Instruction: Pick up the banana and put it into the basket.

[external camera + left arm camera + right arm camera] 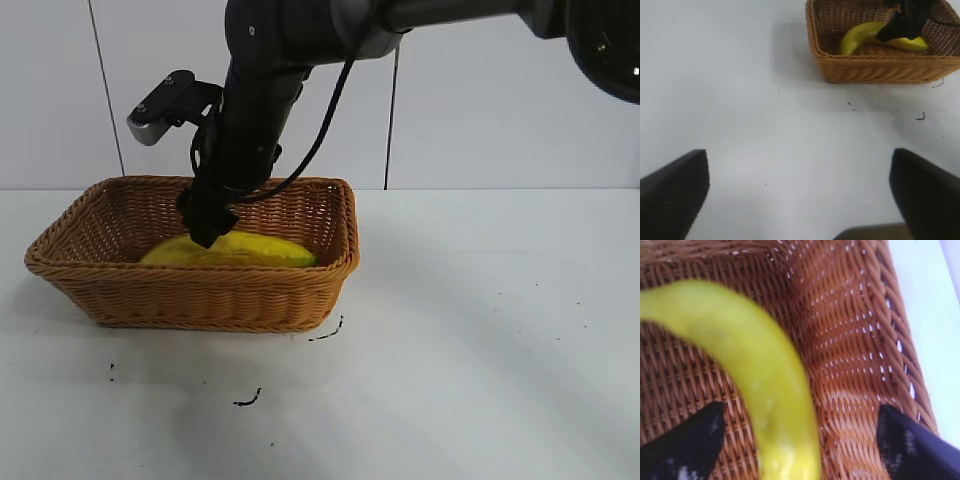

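The yellow banana (232,250) lies inside the tan woven basket (110,272) at the table's left. My right gripper (207,232) reaches down into the basket right over the banana. In the right wrist view its black fingers (687,440) stand wide apart, and the banana (760,375) lies loose on the wicker floor between them with gaps on both sides. My left gripper (800,197) hovers open over bare table, some way from the basket (880,70), with nothing between its fingers. The left wrist view also catches the banana (860,35) in the basket.
White table (480,330) spreads to the right and front of the basket. A few small black marks (248,399) dot the table near the basket's front. A white panelled wall (500,100) rises behind.
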`<action>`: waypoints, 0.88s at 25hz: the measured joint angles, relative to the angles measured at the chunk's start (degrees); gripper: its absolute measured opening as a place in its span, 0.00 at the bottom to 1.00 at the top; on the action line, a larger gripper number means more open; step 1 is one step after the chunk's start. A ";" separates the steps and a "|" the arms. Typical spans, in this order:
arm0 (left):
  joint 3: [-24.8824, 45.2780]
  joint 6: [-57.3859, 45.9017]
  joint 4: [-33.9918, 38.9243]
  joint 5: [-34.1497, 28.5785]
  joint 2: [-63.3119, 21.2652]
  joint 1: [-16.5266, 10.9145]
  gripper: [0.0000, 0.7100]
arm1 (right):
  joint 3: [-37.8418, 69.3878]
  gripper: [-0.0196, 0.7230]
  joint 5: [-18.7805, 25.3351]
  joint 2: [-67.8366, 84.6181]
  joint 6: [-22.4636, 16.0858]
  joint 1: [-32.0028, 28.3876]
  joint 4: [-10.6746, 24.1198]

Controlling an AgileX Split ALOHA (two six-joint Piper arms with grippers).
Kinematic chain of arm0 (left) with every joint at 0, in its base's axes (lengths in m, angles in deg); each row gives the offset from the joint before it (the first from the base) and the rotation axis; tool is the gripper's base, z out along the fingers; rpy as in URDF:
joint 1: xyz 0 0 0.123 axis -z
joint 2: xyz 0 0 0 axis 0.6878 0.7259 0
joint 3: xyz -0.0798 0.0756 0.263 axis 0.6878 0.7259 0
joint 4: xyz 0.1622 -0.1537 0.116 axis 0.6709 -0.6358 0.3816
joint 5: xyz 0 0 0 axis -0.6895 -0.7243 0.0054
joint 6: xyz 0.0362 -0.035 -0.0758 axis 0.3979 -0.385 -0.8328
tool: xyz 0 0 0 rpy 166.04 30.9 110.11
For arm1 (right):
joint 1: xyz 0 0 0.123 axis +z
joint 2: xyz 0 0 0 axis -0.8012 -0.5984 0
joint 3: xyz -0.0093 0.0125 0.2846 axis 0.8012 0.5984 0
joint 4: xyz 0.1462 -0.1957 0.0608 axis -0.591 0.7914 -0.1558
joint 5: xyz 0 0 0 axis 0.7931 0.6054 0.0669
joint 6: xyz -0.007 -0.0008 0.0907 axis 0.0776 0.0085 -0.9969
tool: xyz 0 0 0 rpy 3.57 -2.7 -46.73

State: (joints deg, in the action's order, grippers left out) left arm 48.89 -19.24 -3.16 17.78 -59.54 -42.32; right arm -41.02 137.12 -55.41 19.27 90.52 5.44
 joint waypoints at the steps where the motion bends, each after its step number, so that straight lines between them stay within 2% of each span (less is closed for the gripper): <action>1: 0.00 0.00 0.00 0.00 0.00 0.00 0.98 | -0.38 0.91 1.52 0.54 -2.02 -0.20 0.00; 3: 0.00 0.00 0.00 0.00 0.00 0.00 0.98 | -1.35 0.91 3.54 0.79 -6.20 -1.03 -0.30; 8: 0.00 0.00 0.00 0.00 0.00 0.00 0.98 | -4.04 0.91 6.31 0.74 -12.31 -6.23 -0.37; 22: 0.00 0.00 0.00 0.00 0.00 0.00 0.98 | -4.43 0.91 14.31 0.75 -12.41 -30.18 -0.18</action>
State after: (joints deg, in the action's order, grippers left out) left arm 48.89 -19.24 -3.16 17.78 -59.54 -42.32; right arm -45.45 151.43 -54.67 6.86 60.34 5.27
